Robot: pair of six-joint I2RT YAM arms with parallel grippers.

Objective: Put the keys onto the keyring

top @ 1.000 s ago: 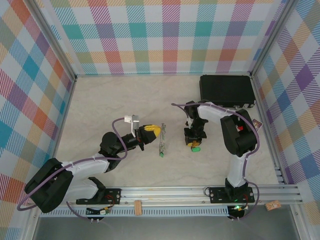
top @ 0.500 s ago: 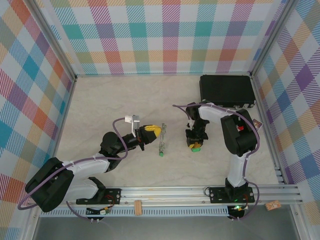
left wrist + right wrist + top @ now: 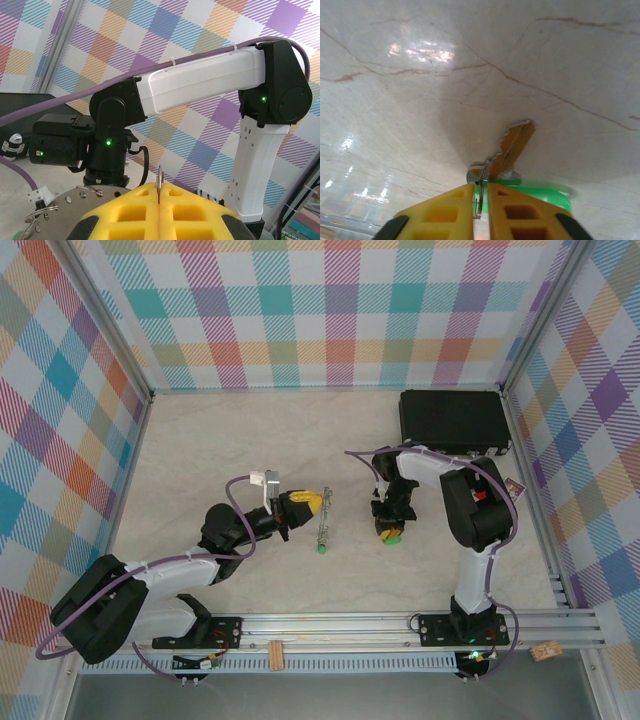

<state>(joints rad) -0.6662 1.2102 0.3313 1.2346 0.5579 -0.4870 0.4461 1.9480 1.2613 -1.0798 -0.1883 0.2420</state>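
Note:
My left gripper (image 3: 312,502) is shut on the keyring (image 3: 324,520), a thin grey metal piece seen edge-on, with a green tag (image 3: 322,548) at its near end. In the left wrist view its edge (image 3: 160,177) sticks up from between the closed yellow pads of that gripper (image 3: 159,192). My right gripper (image 3: 388,527) points down at the table over a key with a green tag (image 3: 392,537). The right wrist view shows this gripper (image 3: 480,192) still closing on the small wire loop of the key (image 3: 516,144), whose green tag (image 3: 542,192) lies under the fingers.
A black rectangular case (image 3: 453,420) lies at the back right near the wall. The right arm (image 3: 200,85) fills the space in front of the left gripper. Checked walls surround the pale table (image 3: 230,440).
The right gripper's jaws are closing on the key's wire loop. The left arm and the keyring have stayed where they were.

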